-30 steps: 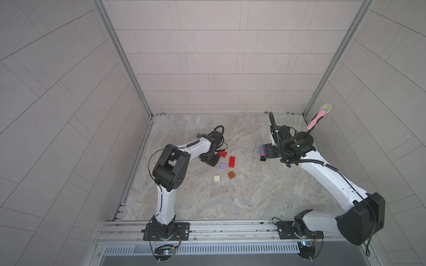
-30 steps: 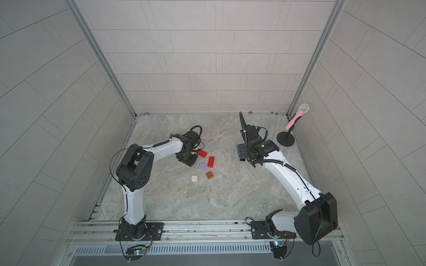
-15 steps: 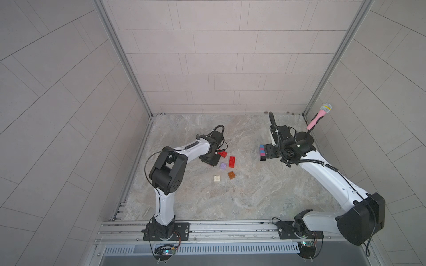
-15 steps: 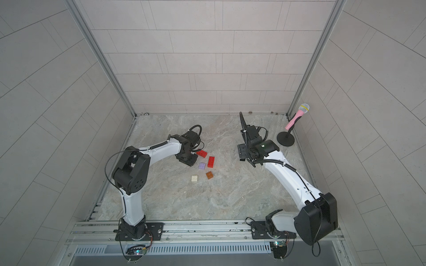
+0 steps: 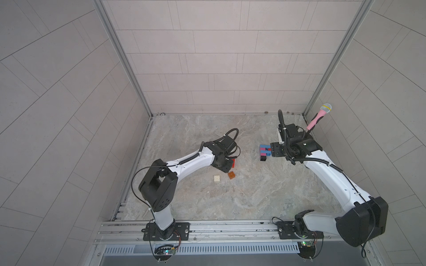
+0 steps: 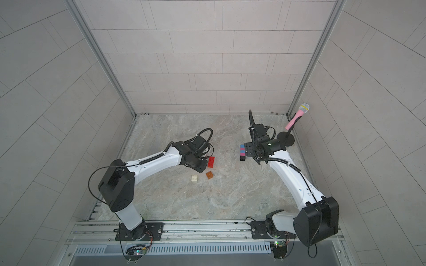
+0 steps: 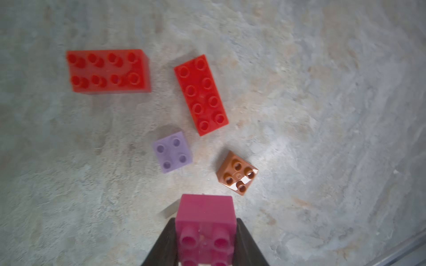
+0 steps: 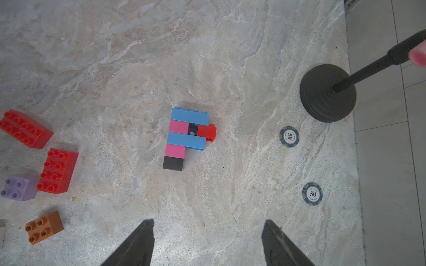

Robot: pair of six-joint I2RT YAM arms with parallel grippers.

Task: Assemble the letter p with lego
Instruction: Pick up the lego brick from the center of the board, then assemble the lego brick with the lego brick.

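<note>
Magenta brick (image 7: 205, 211): pinched between the left gripper (image 7: 205, 222) jaws, near the lilac brick (image 7: 173, 152). I see the right gripper (image 8: 207, 226) jaws spread over the lego stack (image 8: 184, 138), which seems to lie flat on the marble table (image 8: 230, 57).

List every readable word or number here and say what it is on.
"50": on the chip by the stand; the stand itself is unmarked.
"50": on the other chip.
Small print around each "50": too small to read.
Nothing else readable shows.
</note>
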